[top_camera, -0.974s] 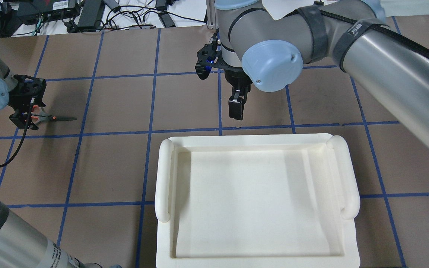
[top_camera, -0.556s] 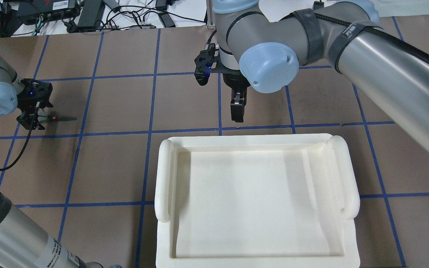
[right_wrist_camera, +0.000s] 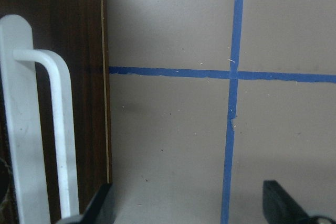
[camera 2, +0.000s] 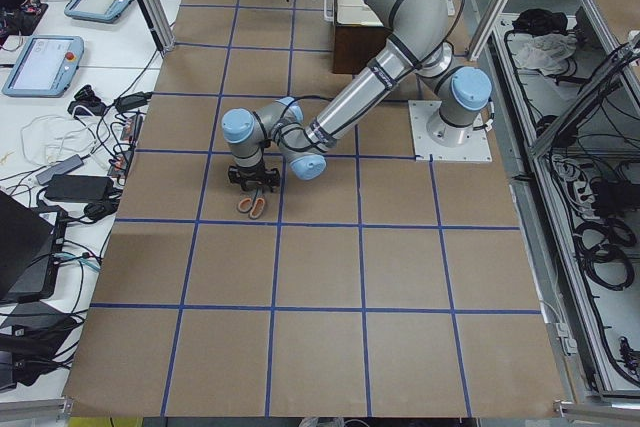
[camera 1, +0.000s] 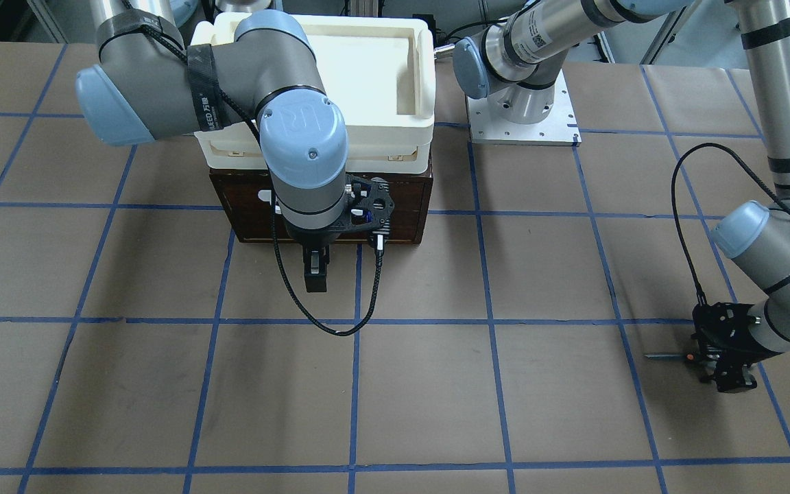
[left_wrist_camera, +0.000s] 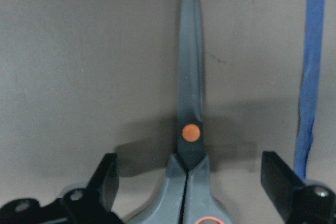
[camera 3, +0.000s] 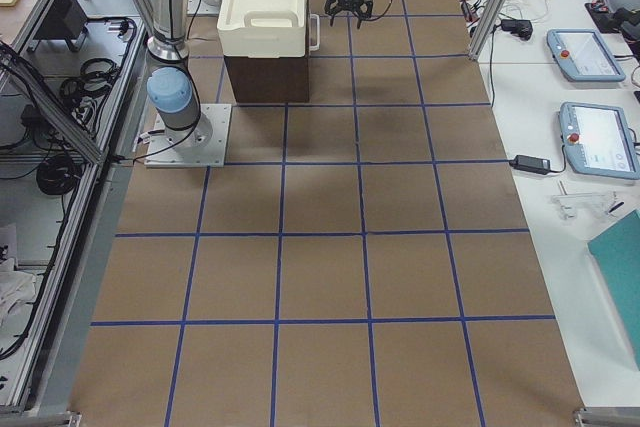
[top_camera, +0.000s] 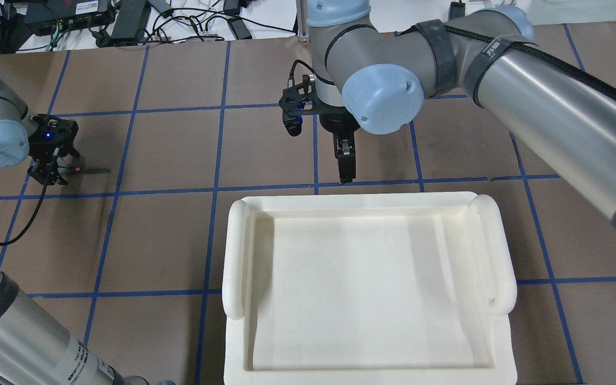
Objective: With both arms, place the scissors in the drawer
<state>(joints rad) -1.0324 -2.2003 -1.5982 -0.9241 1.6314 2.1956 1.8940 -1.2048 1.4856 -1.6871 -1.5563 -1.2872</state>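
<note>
Left gripper (left_wrist_camera: pixel 192 178) has dropped low over scissors (left_wrist_camera: pixel 190 103) since a second ago; right gripper (top_camera: pixel 346 170) has edged nearer.
- Near: tray (top_camera: pixel 236 251) atop drawer (camera 1: pixel 402 206), drawer shut.
- Just beyond drawer front: right gripper, fingers spread, nothing between them; bar handle (right_wrist_camera: pixel 58 129) close beside one finger.
- Far left: scissors flat on table (top_camera: pixel 179 149), blades closed, tips pointing right, well apart from drawer.
- Left gripper released, fingers spread either side of scissors just behind pivot, not touching.

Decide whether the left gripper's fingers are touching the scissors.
Apart. In the left wrist view the scissors lie between the left gripper's open fingers, with table showing on each side of the handles.
</note>
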